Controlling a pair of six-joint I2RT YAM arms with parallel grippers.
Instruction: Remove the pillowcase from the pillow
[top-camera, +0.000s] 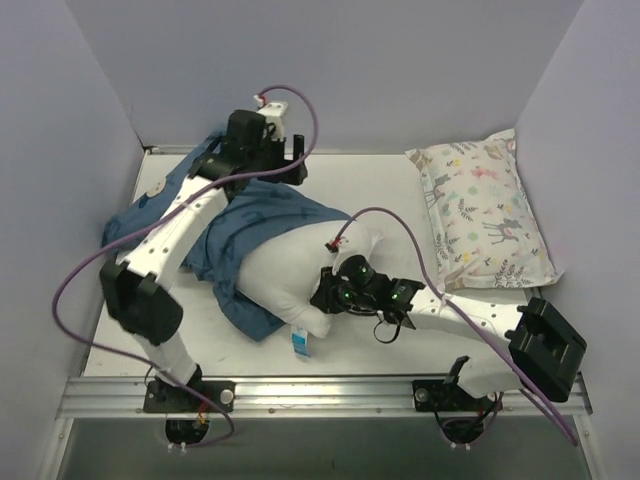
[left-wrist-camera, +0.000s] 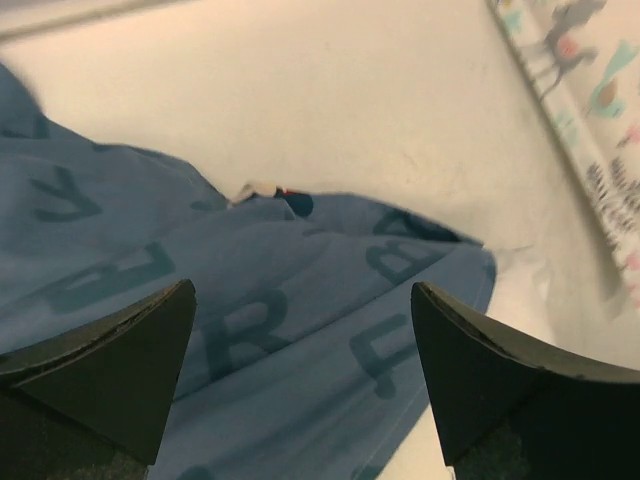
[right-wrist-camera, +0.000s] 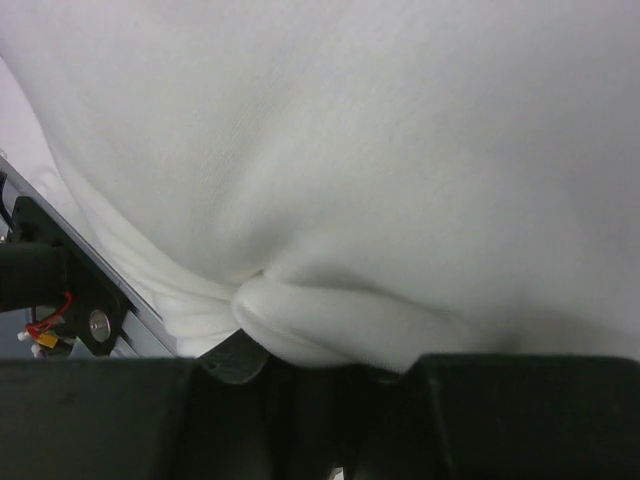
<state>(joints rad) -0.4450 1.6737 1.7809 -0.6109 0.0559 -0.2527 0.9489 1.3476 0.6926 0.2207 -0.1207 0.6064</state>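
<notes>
A: Where's the pillow?
B: Mid worktop. Near end bare, far-left end inside the dark blue pillowcase.
A: Pincers?
B: Right pincer clamped on a fold of the pillow. Left pincer wide open, empty, above the pillowcase. Tag at the pillow's near edge.

Overhead view looks down — 2 wrist cameras close on pillowcase and, seemingly, pillow.
</notes>
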